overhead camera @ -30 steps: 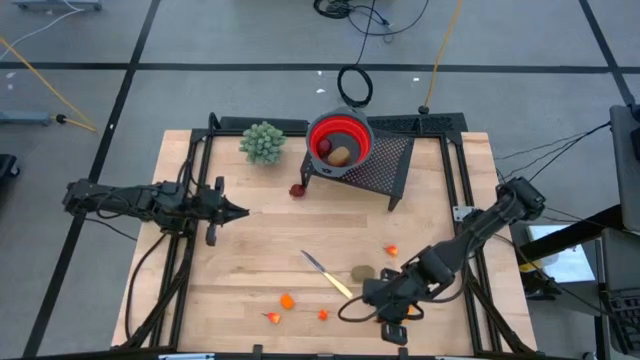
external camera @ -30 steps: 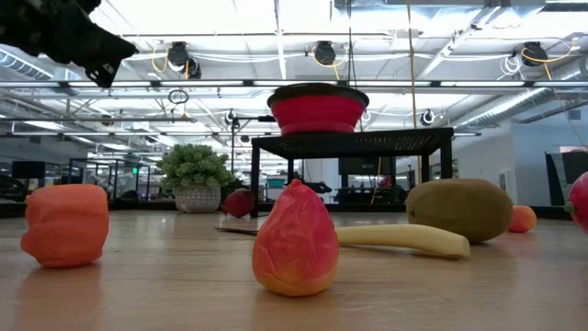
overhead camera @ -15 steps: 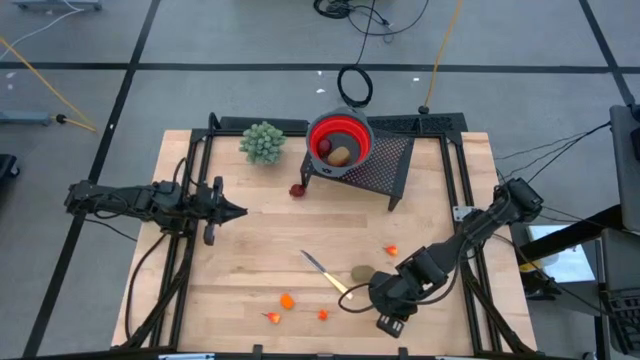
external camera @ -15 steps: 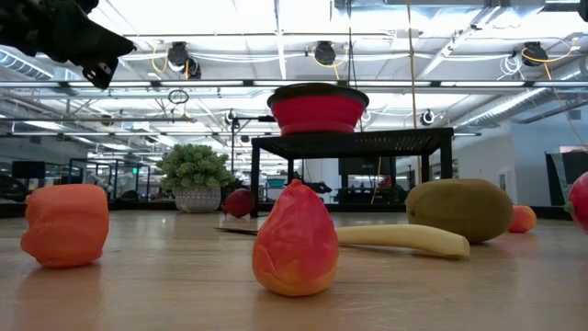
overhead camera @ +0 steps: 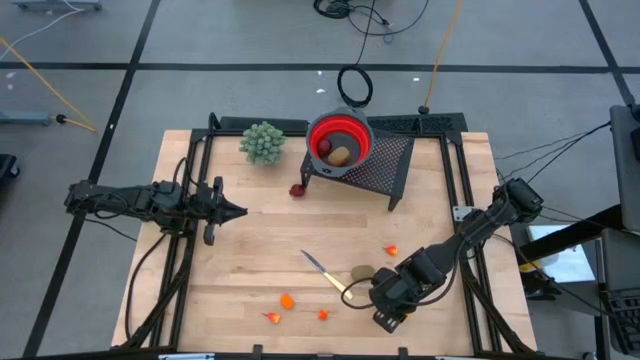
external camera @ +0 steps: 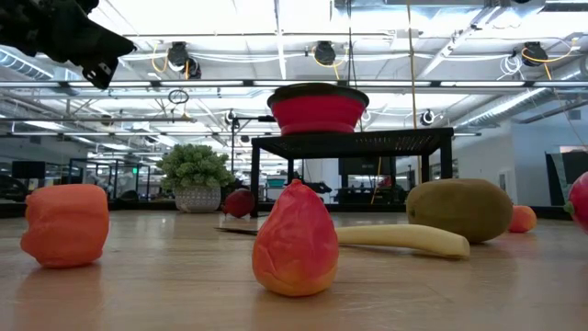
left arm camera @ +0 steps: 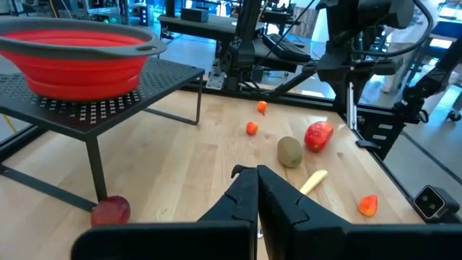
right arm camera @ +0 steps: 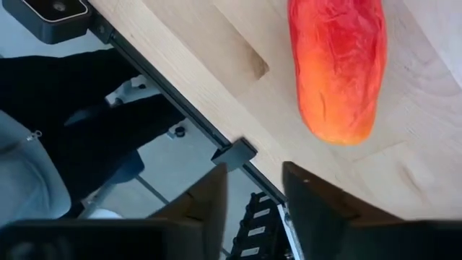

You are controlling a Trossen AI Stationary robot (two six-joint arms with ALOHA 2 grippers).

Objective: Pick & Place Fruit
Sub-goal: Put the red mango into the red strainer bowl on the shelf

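Note:
A long orange-red fruit [right arm camera: 338, 65] lies on its side on the wooden table near the front right edge, beside a brown kiwi [overhead camera: 362, 272]. My right gripper [right arm camera: 253, 198] hangs over it, slanting down and open; the fruit lies ahead of the fingertips, not between them. In the left wrist view the fruit [left arm camera: 317, 135] shows just beyond the kiwi [left arm camera: 290, 152]. Small orange pieces [overhead camera: 287, 300] lie at the front, and a dark red one [overhead camera: 297, 190] sits by the rack. My left gripper [overhead camera: 243, 211] waits shut at the left, above the table.
A red bowl [overhead camera: 355, 128] holding two fruits stands on a black mesh rack [overhead camera: 385, 165] at the far middle, with a small green plant [overhead camera: 263, 142] to its left. A pale-handled knife [overhead camera: 322, 268] lies by the kiwi. The table's front edge [right arm camera: 180, 108] runs close to the orange-red fruit.
My right gripper has sunk a little and moved slightly to the right, and its wrist has rolled. The fruit on the table has not moved.

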